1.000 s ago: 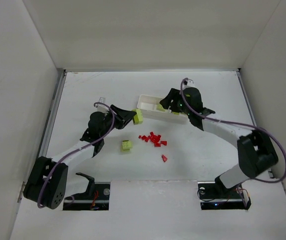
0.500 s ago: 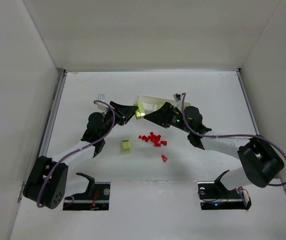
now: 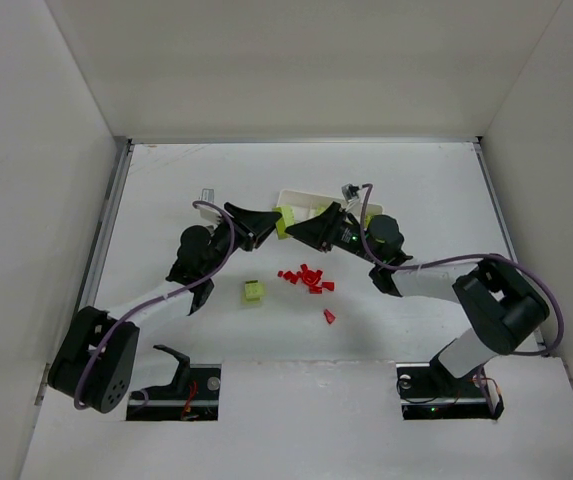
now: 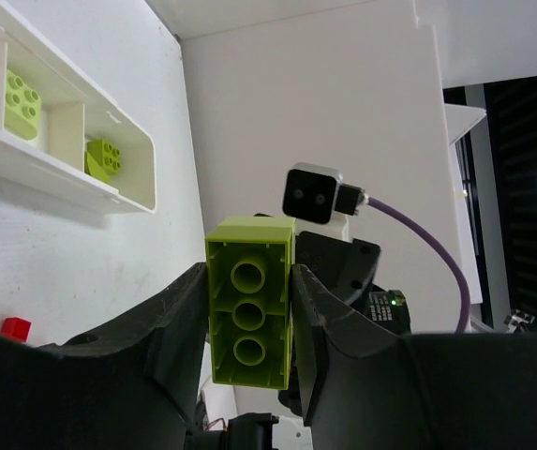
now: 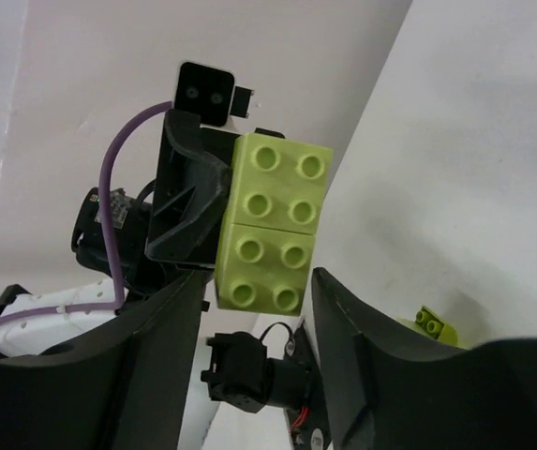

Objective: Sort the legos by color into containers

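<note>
Left claw (image 3: 269,222) around yellow-green brick (image 4: 249,314), just beside end of tray (image 4: 148,173)

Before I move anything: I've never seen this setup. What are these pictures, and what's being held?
These are two robot arms bolted at the near edge of a table. The wide picture comes from a fixed camera above and behind them. The other two come from a small camera on each wrist, looking along that arm's own fingers. The left gripper is shut on a yellow-green brick. The right gripper is open and faces it, with its fingers either side of the brick's end and not clearly touching. On the table lie a cluster of red bricks, a loose yellow-green brick, and a white tray holding two sorted bricks in separate compartments.
</note>
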